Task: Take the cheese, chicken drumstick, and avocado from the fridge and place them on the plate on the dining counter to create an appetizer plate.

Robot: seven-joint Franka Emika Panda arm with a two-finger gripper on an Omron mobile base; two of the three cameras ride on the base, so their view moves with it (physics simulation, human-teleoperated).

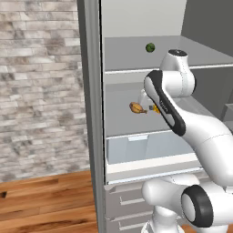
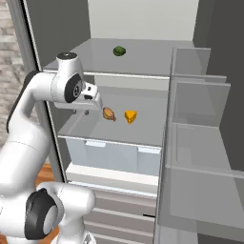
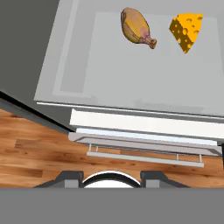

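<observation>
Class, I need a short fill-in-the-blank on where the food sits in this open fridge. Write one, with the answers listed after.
1. The avocado lies on the shelf ______ the one with the cheese.
2. The drumstick lies on the same shelf as the ______.
3. In the right base view, the drumstick lies to the ______ of the cheese.
4. The floor beside the fridge is made of ______.

Answers: above; cheese; left; wood

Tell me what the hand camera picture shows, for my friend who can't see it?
A chicken drumstick and a cheese wedge lie side by side, apart, on a grey fridge shelf, with wooden floor below.
</observation>
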